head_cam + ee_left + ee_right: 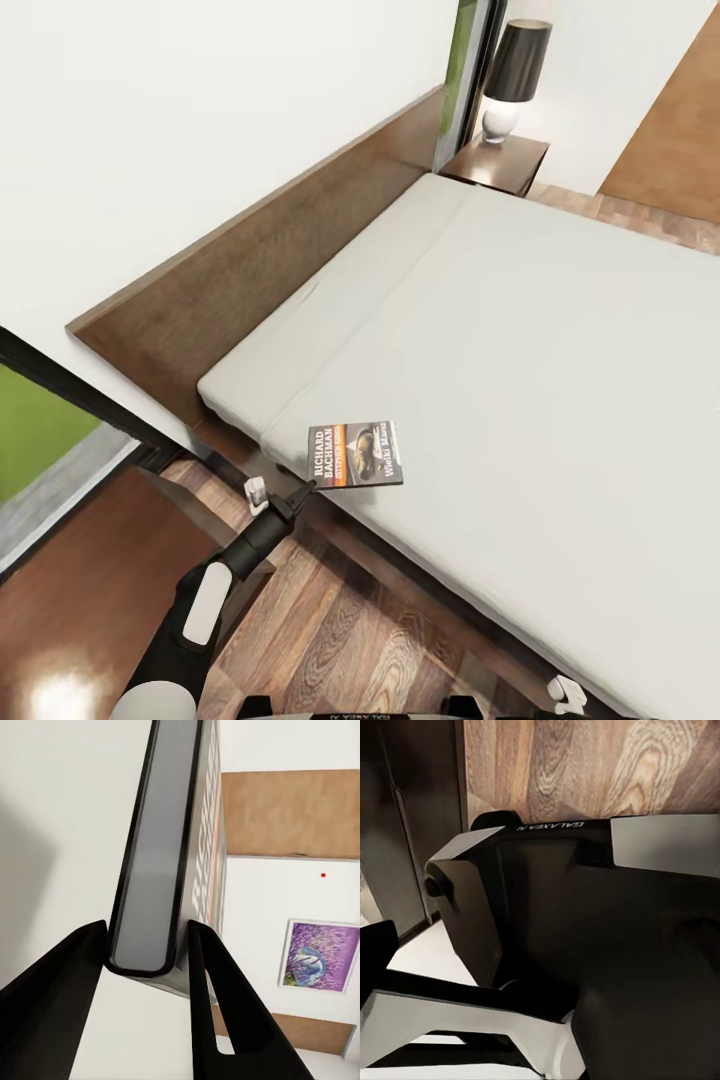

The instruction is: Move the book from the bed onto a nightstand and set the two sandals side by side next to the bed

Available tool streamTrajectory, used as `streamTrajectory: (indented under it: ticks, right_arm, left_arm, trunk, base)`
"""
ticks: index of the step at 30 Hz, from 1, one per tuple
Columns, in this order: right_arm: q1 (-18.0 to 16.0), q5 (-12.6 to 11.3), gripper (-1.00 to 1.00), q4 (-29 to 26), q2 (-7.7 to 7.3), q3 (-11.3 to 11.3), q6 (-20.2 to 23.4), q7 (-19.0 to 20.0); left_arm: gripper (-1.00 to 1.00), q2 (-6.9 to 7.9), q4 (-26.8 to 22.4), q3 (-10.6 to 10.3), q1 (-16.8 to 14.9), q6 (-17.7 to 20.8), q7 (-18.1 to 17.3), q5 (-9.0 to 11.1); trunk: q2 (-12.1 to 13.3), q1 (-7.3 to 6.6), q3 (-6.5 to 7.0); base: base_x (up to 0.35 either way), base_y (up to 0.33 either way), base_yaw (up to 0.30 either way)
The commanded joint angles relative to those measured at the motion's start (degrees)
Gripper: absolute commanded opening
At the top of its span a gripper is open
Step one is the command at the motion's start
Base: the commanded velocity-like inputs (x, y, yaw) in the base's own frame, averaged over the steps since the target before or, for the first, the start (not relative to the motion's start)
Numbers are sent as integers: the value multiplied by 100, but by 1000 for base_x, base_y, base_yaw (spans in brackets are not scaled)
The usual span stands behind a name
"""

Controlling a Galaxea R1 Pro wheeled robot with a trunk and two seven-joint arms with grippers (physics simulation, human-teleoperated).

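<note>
The book (356, 453), dark and orange with white lettering, hangs just over the near corner of the pale mattress of the bed (520, 350). My left gripper (308, 488) is shut on its edge. In the left wrist view the book's spine (154, 855) is pinched between the two black fingers (217, 997). A small dark nightstand (497, 160) stands at the far side of the bed's headboard (270, 250). Part of my right wrist (567, 693) peeks in at the bottom edge, its fingers hidden. The sandals are out of view.
A black-shaded lamp (515, 75) with a white base stands on the far nightstand. A glossy brown surface (90, 590) lies beside the bed's head, below my left arm. Wood-plank floor (350, 640) runs along the bed's near side. The right wrist view looks at my own dark body (585, 945).
</note>
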Motion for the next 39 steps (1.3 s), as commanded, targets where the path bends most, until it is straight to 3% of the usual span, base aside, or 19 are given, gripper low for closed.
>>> streamTrajectory:
  ticks: [1,20,28,39]
  right_arm:
    - [-4,41,100,6,-2,-51,40,19]
    - [-4,51,100,6,-2,-50,32,19]
    - [-4,52,100,6,-2,-49,31,21]
    - [-4,44,100,6,-2,-49,31,22]
  left_arm:
    - [-100,-5,-1,18,-3,45,-12,10]
    - [-100,5,11,10,91,68,-4,-20]
    - [-100,177,139,9,178,61,-3,-29]
    - [-100,206,548,10,199,26,11,-47]
  trunk:
    - [39,-23,16]
    - [802,-440,382]
    - [1122,-616,598]
    - [1564,-857,896]
  base:
    - [0,0,0]
    - [0,0,0]
    - [0,0,0]
    - [0,0,0]
